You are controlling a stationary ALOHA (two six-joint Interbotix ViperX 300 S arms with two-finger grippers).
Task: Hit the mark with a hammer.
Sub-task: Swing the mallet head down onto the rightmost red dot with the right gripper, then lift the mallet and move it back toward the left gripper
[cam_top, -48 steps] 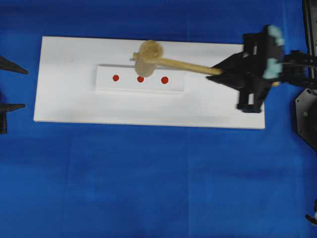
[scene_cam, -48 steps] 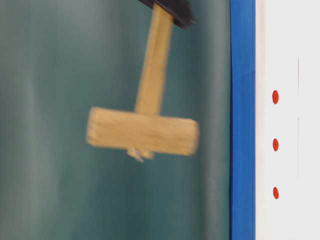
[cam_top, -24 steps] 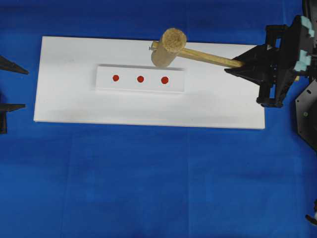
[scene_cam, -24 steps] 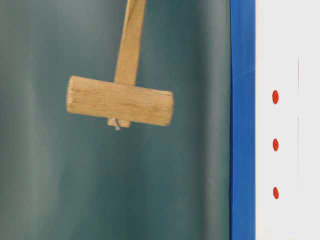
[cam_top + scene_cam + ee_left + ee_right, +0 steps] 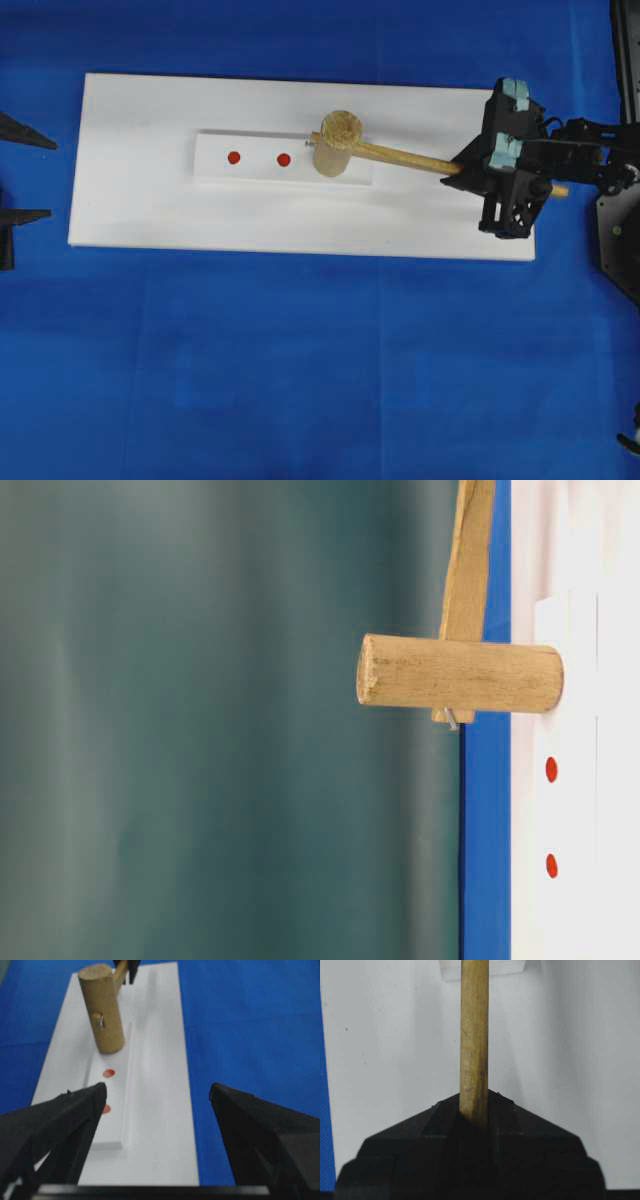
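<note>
The hammer (image 5: pixel 337 142), a light wooden mallet, stands head-down on the raised white strip (image 5: pixel 258 170) and hides the strip's right-hand red mark. Two red marks (image 5: pixel 234 157) (image 5: pixel 284 159) stay uncovered to its left. In the table-level view the head (image 5: pixel 460 674) presses its end face against the strip, with two marks (image 5: pixel 551 769) below it. My right gripper (image 5: pixel 455 172) is shut on the far end of the slim handle (image 5: pixel 474 1035). My left gripper (image 5: pixel 157 1087) hangs open and empty at the board's left end, facing the mallet head (image 5: pixel 102 1007).
The strip sits on a flat white board (image 5: pixel 150 210) lying on blue cloth (image 5: pixel 320 380). The right arm's black base (image 5: pixel 620 230) stands past the board's right end. The left gripper's fingers (image 5: pixel 25 215) poke in at the left edge.
The mallet head rose and shifted right from above the middle mark, then swung down onto the right-hand mark, now covered. The right gripper dipped with it. The left gripper stayed still.
</note>
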